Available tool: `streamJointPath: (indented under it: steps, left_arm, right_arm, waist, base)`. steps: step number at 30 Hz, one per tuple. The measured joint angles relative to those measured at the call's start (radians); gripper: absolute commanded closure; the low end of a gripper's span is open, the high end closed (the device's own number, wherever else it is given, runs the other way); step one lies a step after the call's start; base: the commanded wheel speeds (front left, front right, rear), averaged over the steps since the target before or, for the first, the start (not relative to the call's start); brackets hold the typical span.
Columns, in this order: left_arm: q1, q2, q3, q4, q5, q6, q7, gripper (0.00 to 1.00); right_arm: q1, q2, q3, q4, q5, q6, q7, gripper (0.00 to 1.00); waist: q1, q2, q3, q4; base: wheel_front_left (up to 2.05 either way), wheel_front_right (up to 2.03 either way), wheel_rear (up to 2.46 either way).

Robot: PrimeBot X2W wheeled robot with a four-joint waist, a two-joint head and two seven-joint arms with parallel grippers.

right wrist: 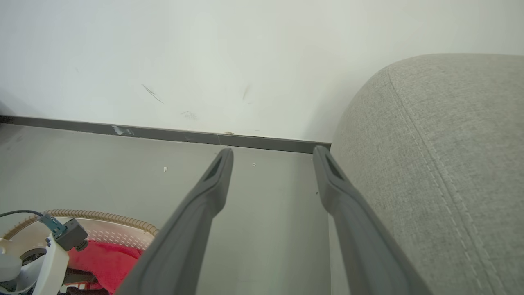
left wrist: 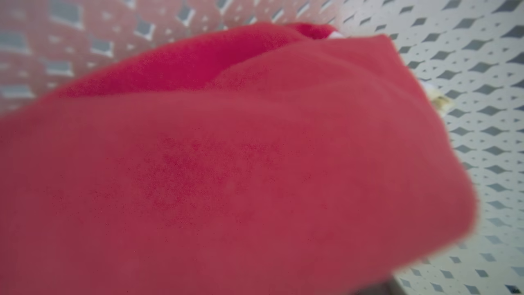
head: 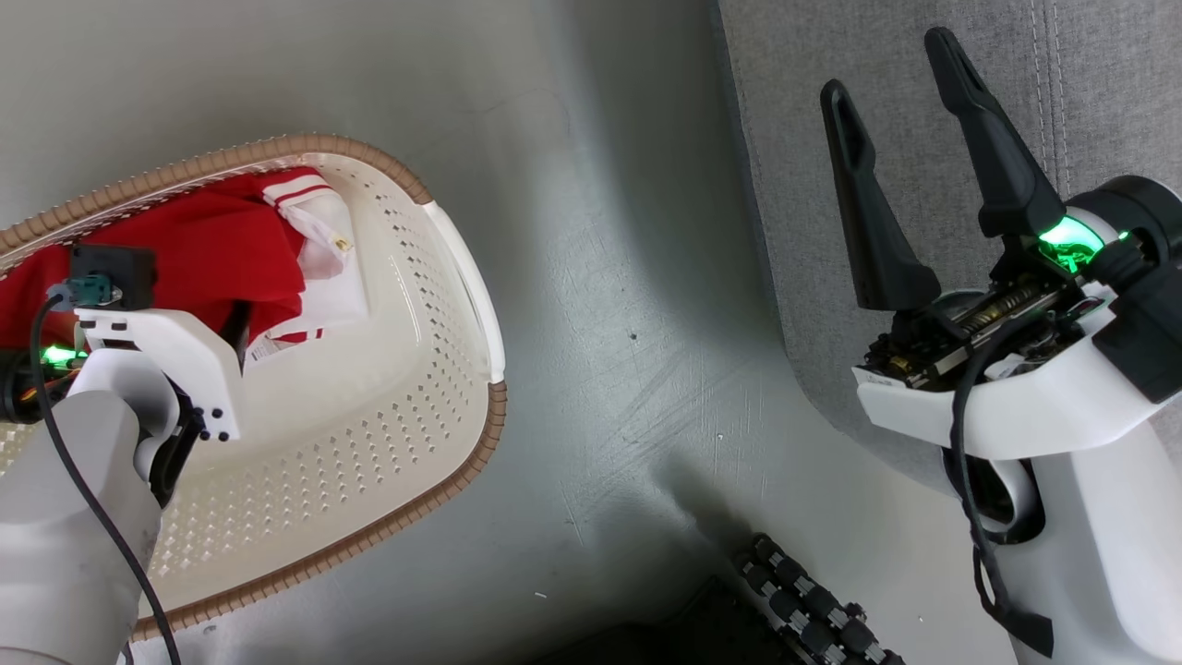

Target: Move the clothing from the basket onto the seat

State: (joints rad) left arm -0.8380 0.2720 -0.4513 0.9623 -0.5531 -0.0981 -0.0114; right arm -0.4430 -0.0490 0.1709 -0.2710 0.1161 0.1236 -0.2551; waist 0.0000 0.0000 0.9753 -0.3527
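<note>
Grey, smooth floor (head: 600,323) with fine scratches lies between the basket (head: 397,369) at the robot's left and the seat (head: 1108,92) at its right. In the right wrist view a pale wall (right wrist: 245,61) meets that floor along a dark skirting strip (right wrist: 163,133).

The clothing (head: 212,259) lies inside the basket, bunched against its far left part. It is red fabric with a white panel and a cuff of thin white stripes (head: 295,194). A small tag (head: 343,244) sits on the white panel and a white label (head: 260,349) shows at the lower fabric edge; the writing on both is too small to read.

The left gripper (head: 217,356) is lowered into the basket over the clothing, one dark finger showing past the wrist housing. Its jaws are spread wide; whether fabric lies between them cannot be told. The left wrist view shows the red fabric (left wrist: 245,164) close and blurred, against the perforated basket wall (left wrist: 483,102).

The right gripper (head: 886,62) hangs over the near edge of the seat with its two dark fingers set well apart and nothing between them. In its own wrist view (right wrist: 273,150) the fingers point toward the skirting, with the seat's rounded, seam-stitched corner (right wrist: 430,164) at the right and the brown basket rim (right wrist: 102,215) and red clothing (right wrist: 102,262) at the lower left.
</note>
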Motion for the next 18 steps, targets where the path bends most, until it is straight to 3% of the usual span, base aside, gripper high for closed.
streamJointPath:
  steps: [11, 13, 16, 17, 18]
  left_arm:
    - [-0.019, 0.006, -0.029, 0.065, 0.017, 0.007, 0.03, 0.0]
    - [-0.019, 0.005, -0.035, 0.076, 0.023, 0.006, 0.038, 0.16]
    - [-0.019, 0.002, -0.035, 0.085, 0.026, 0.006, 0.038, 0.68]
    - [-0.02, 0.0, -0.035, 0.087, 0.026, 0.006, 0.038, 0.8]
    - [-0.021, -0.002, -0.036, 0.088, 0.026, 0.006, 0.038, 1.0]
  right_arm:
    - [-0.019, 0.0, 0.002, 0.007, 0.017, 0.0, 0.0, 0.0]
    - [-0.019, 0.001, 0.001, 0.011, 0.017, 0.0, 0.0, 0.0]
    - [-0.019, 0.001, -0.002, 0.013, 0.017, 0.0, 0.0, 0.0]
    - [-0.019, 0.001, -0.002, 0.013, 0.017, 0.0, 0.0, 0.0]
    - [-0.019, 0.001, -0.003, 0.013, 0.017, 0.0, 0.0, 0.0]
  waist:
    - [0.0, 0.0, 0.006, -0.014]
    - [0.0, 0.0, 0.004, -0.014]
    - [0.0, 0.0, 0.001, -0.015]
    - [0.0, 0.0, 0.0, -0.015]
    - [0.0, 0.0, -0.001, -0.015]
  base:
    - [0.0, 0.0, 0.0]
    - [0.0, 0.0, 0.0]
    - [0.0, 0.0, 0.0]
    - [0.0, 0.0, 0.0]
    - [0.0, 0.0, 0.0]
